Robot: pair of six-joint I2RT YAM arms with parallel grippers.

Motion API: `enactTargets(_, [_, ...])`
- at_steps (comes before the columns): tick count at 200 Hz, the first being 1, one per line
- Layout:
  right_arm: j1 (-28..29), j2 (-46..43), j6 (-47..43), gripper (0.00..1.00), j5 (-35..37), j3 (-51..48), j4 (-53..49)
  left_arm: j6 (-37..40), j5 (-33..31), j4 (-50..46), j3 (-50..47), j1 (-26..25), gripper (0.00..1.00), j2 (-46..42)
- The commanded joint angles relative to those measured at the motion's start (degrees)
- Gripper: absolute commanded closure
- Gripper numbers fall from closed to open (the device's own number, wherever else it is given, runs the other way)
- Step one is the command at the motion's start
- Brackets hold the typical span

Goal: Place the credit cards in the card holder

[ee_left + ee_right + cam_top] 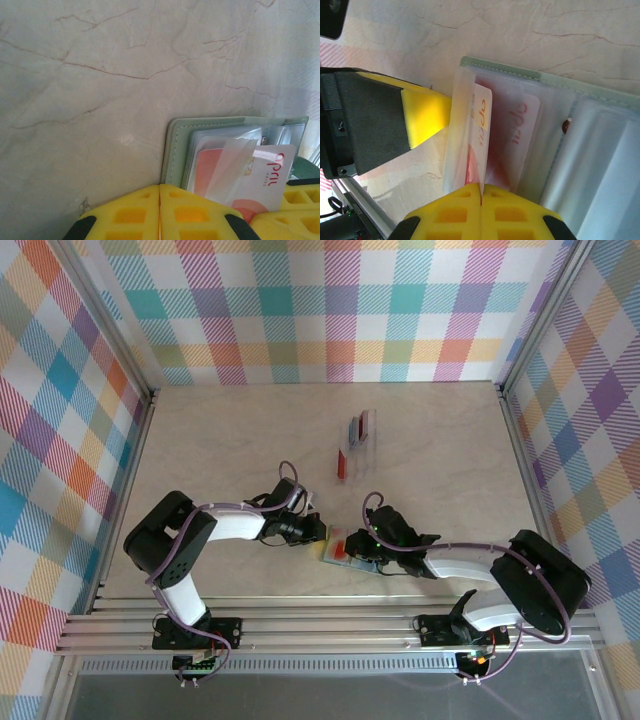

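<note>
two claws meet over the open card holder (175,150), which lies flat on the bench (100,90) near the arms' bases. the right claw (481,200) is pinched closed on the pale card (481,125), held edge-on, apparently to slide it into a clear pocket (461,125). the left claw (160,197), closed, bears on the holder's edge, probably to steady it; whether it pinches anything cannot be told. a red card (343,463) waits well apart.
</note>
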Motion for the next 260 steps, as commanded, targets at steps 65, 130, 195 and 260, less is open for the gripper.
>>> enactTargets(65, [2.9,1.0,1.3,1.0,3.8,0.8,-3.0,-0.8,-5.6,-5.2,-3.0,-1.0,0.91,0.0])
enactTargets(130, [3.5,1.2,1.1,1.0,4.2,1.3,-3.3,-0.8,-5.7,-5.2,-3.3,-1.2,0.91,-0.3])
enactTargets(195, [4.1,2.2,0.6,0.89,4.3,1.9,-3.9,-0.8,-5.6,-5.0,-3.1,-1.3,0.91,-0.2])
enactTargets(260, [4.5,-0.4,-0.4,0.59,6.4,3.6,-11.4,-0.7,-5.6,-5.1,-3.1,-1.3,0.91,0.0])
